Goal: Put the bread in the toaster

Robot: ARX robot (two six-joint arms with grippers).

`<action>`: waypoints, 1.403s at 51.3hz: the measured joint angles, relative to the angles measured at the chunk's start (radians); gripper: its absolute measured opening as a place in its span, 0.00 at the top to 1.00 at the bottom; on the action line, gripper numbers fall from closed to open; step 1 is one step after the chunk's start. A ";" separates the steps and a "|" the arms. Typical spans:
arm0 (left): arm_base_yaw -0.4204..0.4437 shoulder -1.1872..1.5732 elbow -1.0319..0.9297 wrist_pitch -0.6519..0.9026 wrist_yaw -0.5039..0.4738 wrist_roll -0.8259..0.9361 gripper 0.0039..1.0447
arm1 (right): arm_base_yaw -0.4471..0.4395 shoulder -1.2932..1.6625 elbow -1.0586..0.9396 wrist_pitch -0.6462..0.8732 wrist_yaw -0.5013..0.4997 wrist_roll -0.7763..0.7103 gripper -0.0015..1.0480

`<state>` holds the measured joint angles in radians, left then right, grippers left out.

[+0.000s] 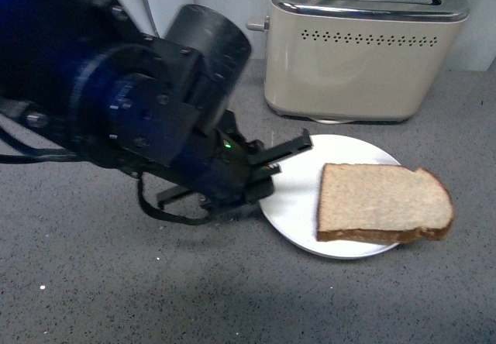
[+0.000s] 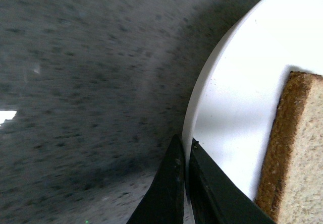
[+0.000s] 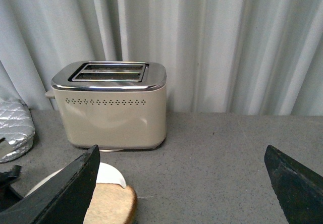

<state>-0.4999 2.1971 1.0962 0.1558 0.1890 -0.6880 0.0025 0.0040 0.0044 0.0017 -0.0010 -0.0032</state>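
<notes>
Front view: flat light-brown wholewheat bread slice [image 1: 384, 203] lies on round white plate [image 1: 291, 204], lower right of frame. Boxy cream two-slot toaster [image 1: 364, 49] upper right, no bread in the slots. The left claw [image 2: 185, 148] pinches the plate's rim; the right claw [image 3: 181, 193] is spread wide, holding nothing. Lift and insertion both remain.

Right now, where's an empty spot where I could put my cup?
The counter in front of the plate is bare, and so is the stretch right of the toaster. It's crowded around the plate: the bread lies on it, the toaster sits close behind, and the left claw pinches its rim.
</notes>
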 joint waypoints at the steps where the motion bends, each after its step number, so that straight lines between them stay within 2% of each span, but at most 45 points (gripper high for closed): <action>1: -0.010 0.011 0.016 -0.005 0.000 -0.005 0.97 | 0.000 0.000 0.000 0.000 0.000 0.000 0.09; 8: -0.052 0.076 0.102 -0.033 -0.016 -0.031 0.97 | 0.000 0.000 0.000 0.000 0.000 0.000 0.09; 13: -0.058 0.077 0.114 -0.029 -0.033 -0.048 0.79 | 0.000 0.000 0.000 0.000 0.000 0.000 0.09; 19: -0.059 0.041 0.081 0.009 -0.065 -0.047 0.61 | 0.000 0.000 0.000 0.000 0.000 0.000 0.09; 22: -0.059 -0.014 0.031 0.050 -0.148 -0.013 0.49 | 0.000 0.000 0.000 0.000 0.000 0.000 0.09; 27: -0.056 -0.089 -0.034 0.106 -0.267 0.034 0.37 | 0.000 0.000 0.000 0.000 0.000 0.000 0.09; 32: -0.046 -0.215 -0.163 0.238 -0.433 0.111 0.20 | 0.000 0.000 0.000 0.000 0.000 0.000 0.09; 36: -0.025 -0.326 -0.290 0.342 -0.502 0.161 0.05 | 0.000 0.000 0.000 0.000 0.000 0.000 0.09; 37: -0.021 -0.350 -0.318 0.354 -0.516 0.167 0.04 | 0.000 0.000 0.000 0.000 0.000 0.000 0.09; 43: 0.020 -0.520 -0.522 0.421 -0.587 0.235 0.06 | 0.000 0.000 0.000 0.000 0.000 0.000 0.09; 48: 0.029 -0.632 -0.617 0.447 -0.644 0.298 0.07 | 0.000 0.000 0.000 0.000 0.000 0.000 0.09; 54: 0.074 -0.579 -0.776 0.958 -0.582 0.527 0.27 | 0.000 0.000 0.000 0.000 -0.001 0.000 0.09; 58: 0.119 -0.620 -0.848 1.108 -0.554 0.596 0.39 | 0.000 0.000 0.000 0.000 0.003 0.000 0.09; 64: 0.184 -0.761 -0.922 1.102 -0.494 0.650 0.60 | 0.000 0.000 0.000 0.000 0.002 0.000 0.09; 70: 0.236 -0.866 -0.980 1.042 -0.445 0.666 0.79 | 0.000 0.000 0.000 0.000 -0.001 0.000 0.09; 72: 0.261 -0.925 -0.991 0.979 -0.430 0.668 0.88 | 0.000 0.000 0.000 0.000 0.000 0.000 0.09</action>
<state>-0.2394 1.2724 0.1047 1.1347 -0.2405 -0.0200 0.0025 0.0040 0.0044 0.0013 -0.0013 -0.0036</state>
